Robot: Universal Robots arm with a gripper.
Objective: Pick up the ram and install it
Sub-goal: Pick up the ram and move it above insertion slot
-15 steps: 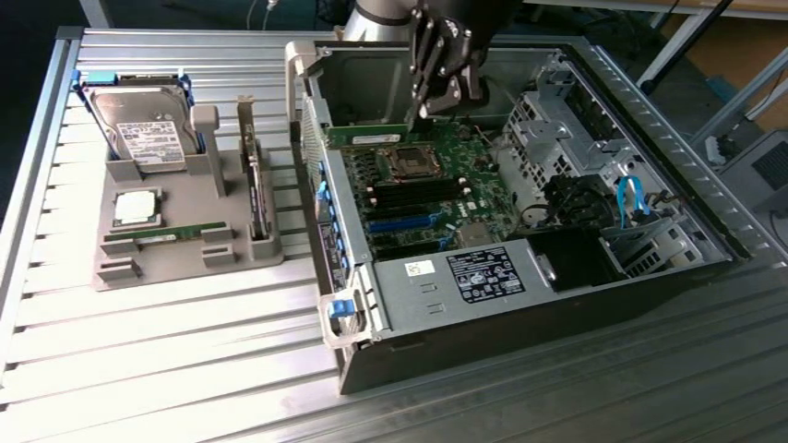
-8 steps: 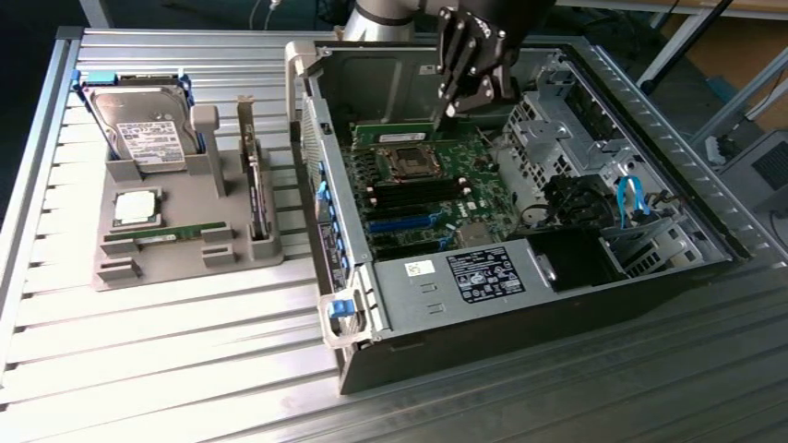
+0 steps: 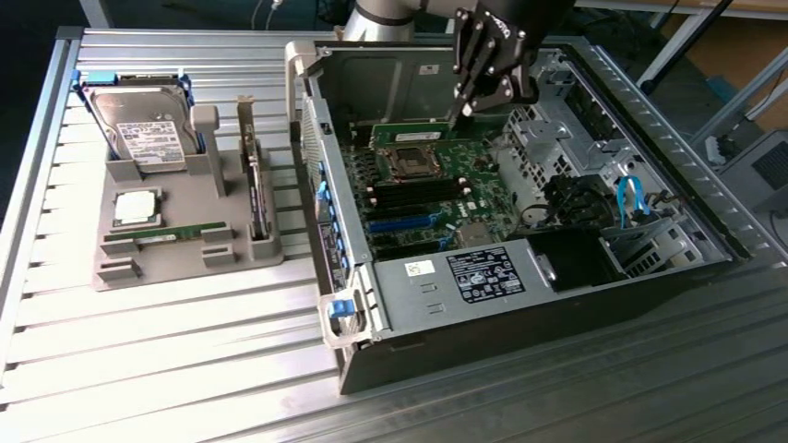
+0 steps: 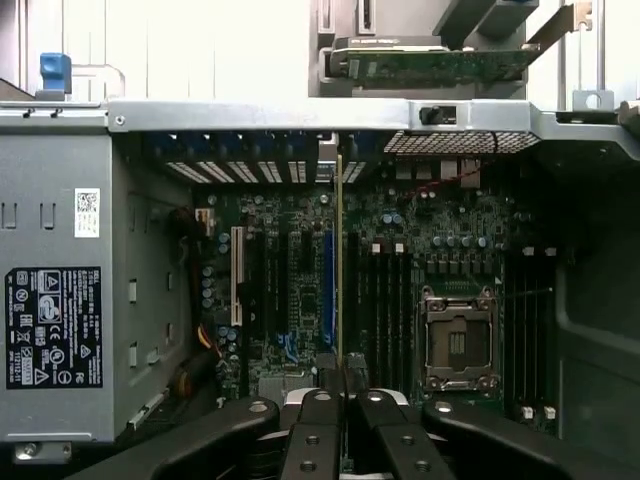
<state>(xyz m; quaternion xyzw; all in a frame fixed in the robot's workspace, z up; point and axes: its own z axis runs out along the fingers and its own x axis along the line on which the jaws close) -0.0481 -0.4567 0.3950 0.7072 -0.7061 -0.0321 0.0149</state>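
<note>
My gripper hangs inside the open computer case, above the far end of the motherboard. In the wrist view its fingers are shut on the ram, a thin green stick seen edge-on and held level above the board. The stick sits just beside the row of black memory slots and a blue slot. The empty CPU socket lies on the other side of those slots. The same slots lie below the gripper in the exterior view.
A grey holder on the exterior view's left carries a hard drive, a silver CPU chip, a dark expansion card and a second green stick. Case walls, the power supply and blue cables surround the board.
</note>
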